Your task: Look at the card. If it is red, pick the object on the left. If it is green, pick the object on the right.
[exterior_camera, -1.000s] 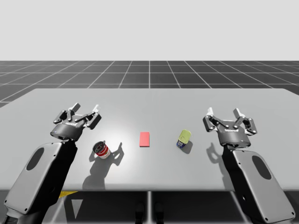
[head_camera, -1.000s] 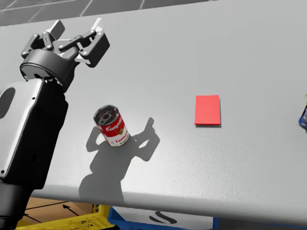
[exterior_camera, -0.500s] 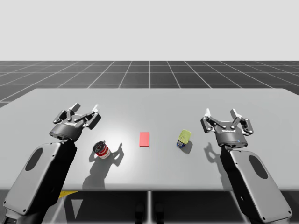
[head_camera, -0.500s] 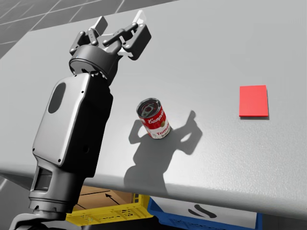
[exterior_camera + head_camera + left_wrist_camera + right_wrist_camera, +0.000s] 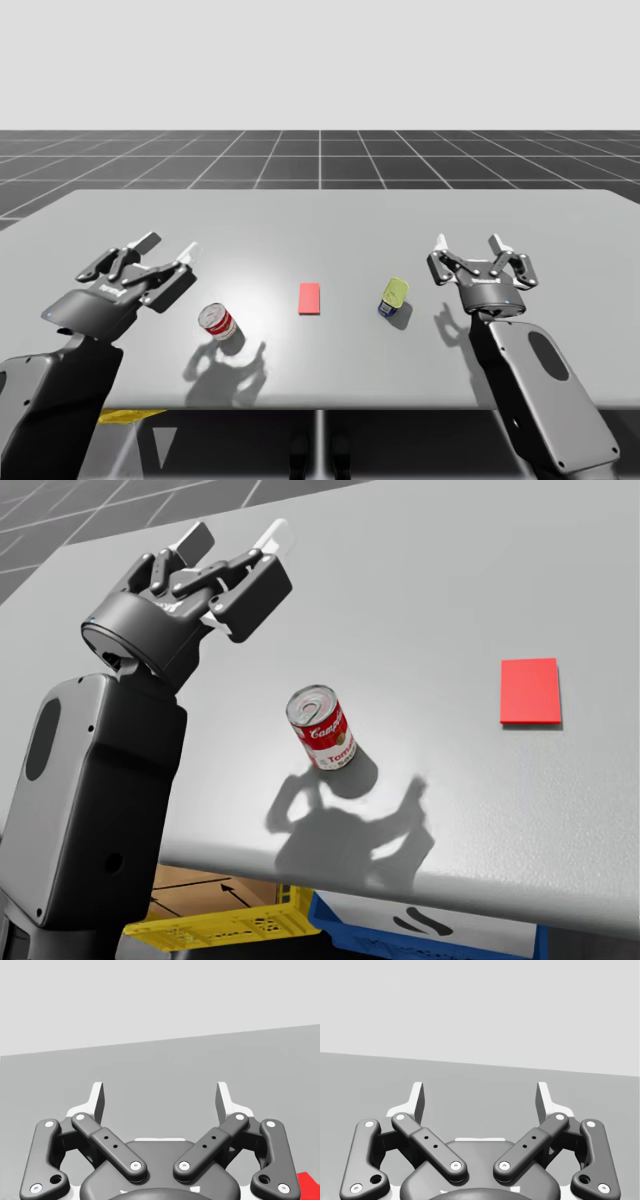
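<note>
Where two cans (image 5: 218, 322) stand — (one card (image 5: 309, 298)).

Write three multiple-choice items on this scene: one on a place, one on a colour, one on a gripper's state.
1. Where does the card lie? A. between the red-and-white round can and the small green-and-blue can; B. left of both cans; C. right of both cans.
2. What colour is the card? A. green; B. red; C. blue.
3. How is my left gripper? A. shut on a can; B. shut on the card; C. open, holding nothing.
Answers: 1 A, the high view shows it between them; 2 B, red in the head view; 3 C, its jaws stand apart, nothing between.
</note>
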`<state>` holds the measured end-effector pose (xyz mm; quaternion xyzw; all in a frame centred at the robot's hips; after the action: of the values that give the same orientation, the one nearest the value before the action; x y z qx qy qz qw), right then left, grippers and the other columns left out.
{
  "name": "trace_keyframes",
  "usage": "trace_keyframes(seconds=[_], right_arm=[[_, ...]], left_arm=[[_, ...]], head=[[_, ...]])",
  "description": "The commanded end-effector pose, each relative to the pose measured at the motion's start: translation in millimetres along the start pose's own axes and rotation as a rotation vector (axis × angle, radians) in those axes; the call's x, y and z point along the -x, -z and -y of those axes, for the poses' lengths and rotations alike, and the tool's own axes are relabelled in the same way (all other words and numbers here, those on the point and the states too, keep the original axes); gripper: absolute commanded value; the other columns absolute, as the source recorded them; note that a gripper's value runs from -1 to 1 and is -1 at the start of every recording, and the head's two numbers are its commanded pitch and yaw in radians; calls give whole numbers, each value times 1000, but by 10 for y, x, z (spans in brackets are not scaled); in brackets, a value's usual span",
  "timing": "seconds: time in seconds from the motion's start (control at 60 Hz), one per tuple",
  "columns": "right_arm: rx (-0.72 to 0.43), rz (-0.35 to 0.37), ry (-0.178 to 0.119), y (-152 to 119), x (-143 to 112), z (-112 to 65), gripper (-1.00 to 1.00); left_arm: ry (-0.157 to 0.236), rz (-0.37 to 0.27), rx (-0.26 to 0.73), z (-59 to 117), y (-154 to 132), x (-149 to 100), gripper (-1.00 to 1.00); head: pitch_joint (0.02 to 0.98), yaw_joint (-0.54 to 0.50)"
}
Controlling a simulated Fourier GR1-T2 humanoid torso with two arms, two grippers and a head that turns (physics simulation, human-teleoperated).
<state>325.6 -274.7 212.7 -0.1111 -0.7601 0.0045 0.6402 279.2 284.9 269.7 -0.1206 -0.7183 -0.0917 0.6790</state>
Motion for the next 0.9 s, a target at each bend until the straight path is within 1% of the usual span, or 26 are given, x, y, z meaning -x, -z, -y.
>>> trace_keyframes(seconds=[0.017,0.05,0.067,0.117,0.167,0.233,0.3,0.367,0.4,0.467,0.567,0.617,0.733,0.75,0.9], right_arm=[[-4,-2,-3,7,13,-14,-1000],[-4,-2,-3,7,13,-15,-1000],[-4,-2,-3,7,12,-16,-1000],[-3,-3,-2,8,12,-17,-1000],[-4,-3,-3,8,13,-20,-1000],[-4,-3,-4,8,15,-23,-1000],[-6,-4,-4,9,17,-25,-1000],[-8,-7,-4,10,18,-25,-1000],[-8,-7,-4,10,19,-24,-1000],[-9,-7,-3,11,18,-24,-1000],[-9,-6,-5,10,20,-27,-1000],[-9,-6,-4,10,18,-25,-1000],[-9,-6,-3,8,17,-25,-1000],[-9,-5,-4,8,17,-25,-1000],[-10,-5,-4,7,15,-26,-1000]], left_arm=[[22,-72,62,-8,-379,56,-1000],[22,-81,71,-18,-426,86,-1000],[27,-98,84,-26,-491,142,-1000],[38,-109,97,-36,-557,199,-1000],[32,-121,111,-47,-629,277,-1000],[41,-136,125,-52,-714,420,-1000],[25,-172,156,-50,-794,571,-1000],[24,-198,175,-54,-857,690,-1000],[15,-223,178,-51,-899,777,-1000],[17,-249,181,-41,-951,880,-1000],[25,-281,185,-21,-985,983,-1000],[14,-293,186,-13,-984,1024,-1000],[9,-315,177,9,-945,1107,-1000],[6,-325,170,17,-916,1136,-1000],[5,-335,153,51,-795,1190,-1000]], head=[[901,402],[902,401],[902,400],[902,398],[901,397],[900,399],[898,401],[899,402],[898,401],[899,400],[898,402],[898,402],[896,400],[897,399],[899,396]])
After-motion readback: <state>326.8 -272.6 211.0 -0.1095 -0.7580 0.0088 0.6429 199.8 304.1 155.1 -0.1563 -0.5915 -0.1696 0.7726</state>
